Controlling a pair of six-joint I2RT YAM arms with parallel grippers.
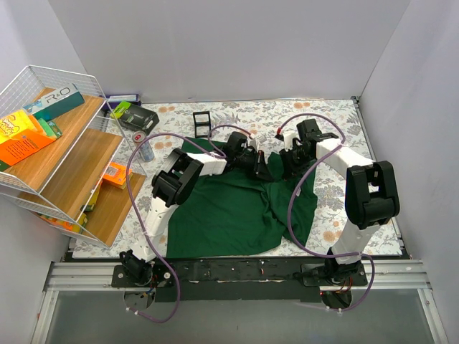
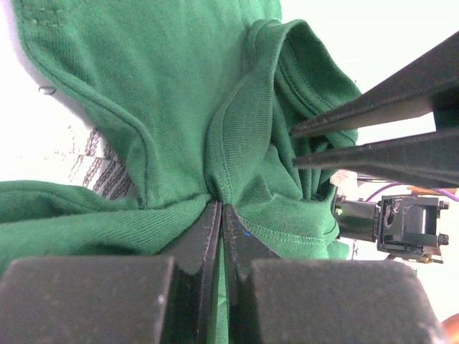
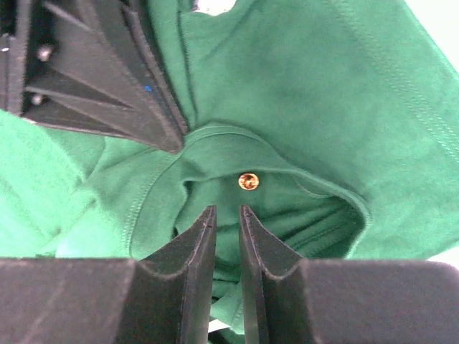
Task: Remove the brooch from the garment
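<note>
The dark green garment [image 1: 229, 211] lies crumpled on the table. My left gripper [image 1: 259, 166] is shut on a pinched fold of it [image 2: 244, 143], the jaws closed tight on the cloth [image 2: 220, 206]. The brooch [image 3: 249, 180] is a small round gold stud, seen only in the right wrist view, sitting in a hollow of the cloth. My right gripper [image 3: 227, 209] is narrowly open and empty, its tips just short of the brooch. It also shows in the top view [image 1: 287, 163], facing the left gripper. The left gripper's black body shows in the right wrist view [image 3: 107, 79].
A wire shelf rack [image 1: 50, 150] with boxes stands at the left. Small dark items [image 1: 138, 118], a black frame [image 1: 201, 123] and a small bottle [image 1: 147, 152] lie at the back left. A floral cloth [image 1: 337, 208] covers the table; white walls enclose it.
</note>
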